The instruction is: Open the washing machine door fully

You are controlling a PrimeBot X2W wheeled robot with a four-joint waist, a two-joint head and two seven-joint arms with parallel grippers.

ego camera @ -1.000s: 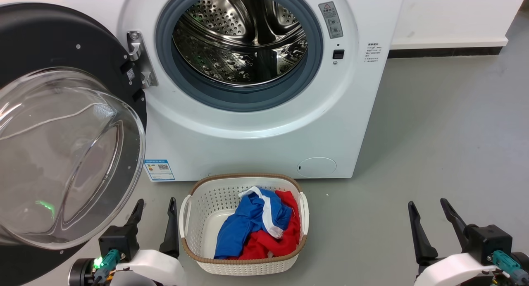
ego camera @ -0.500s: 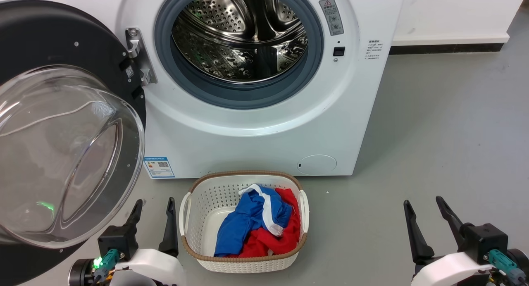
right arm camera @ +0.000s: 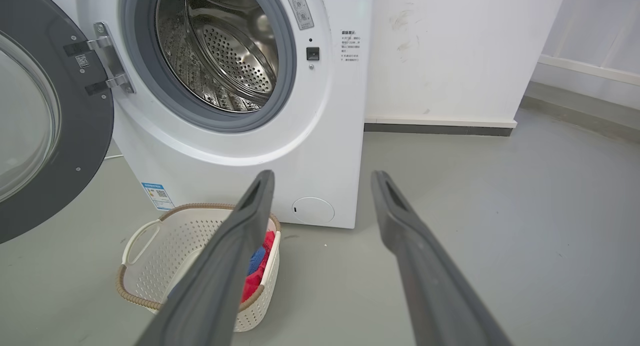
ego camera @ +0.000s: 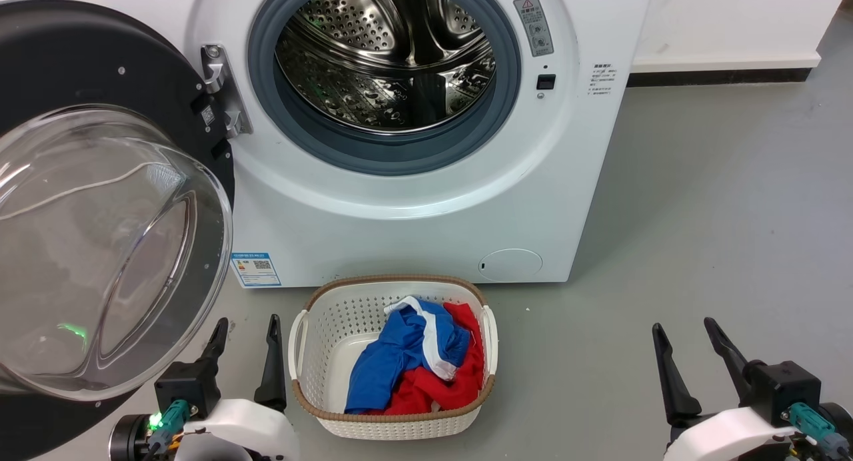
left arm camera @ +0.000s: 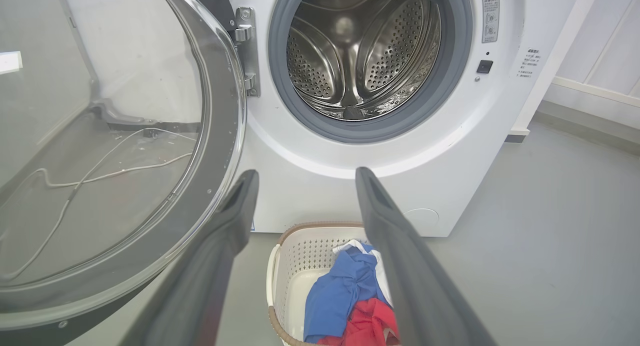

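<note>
The white washing machine (ego camera: 426, 228) stands ahead with its steel drum (ego camera: 386, 54) exposed inside a grey rubber ring. Its door (ego camera: 100, 241), a black disc with a bulging clear glass bowl, is swung wide to the left on a metal hinge (ego camera: 220, 88); the same door (left arm camera: 115, 156) looms at the left of the left wrist view and shows as door (right arm camera: 45, 121) in the right wrist view. My left gripper (ego camera: 245, 328) is open, low, just right of the door's lower rim and touching nothing. My right gripper (ego camera: 685, 329) is open over bare floor at the lower right.
A white perforated laundry basket (ego camera: 320, 328) with blue, red and white clothes sits on the grey floor right in front of the machine, between my grippers. A white wall with a dark skirting (ego camera: 720, 80) runs behind at the right. Open floor lies to the right.
The picture has shifted slightly between one second ago and now, so the camera moved a little. Both grippers stay open and low; the door stands the same.
</note>
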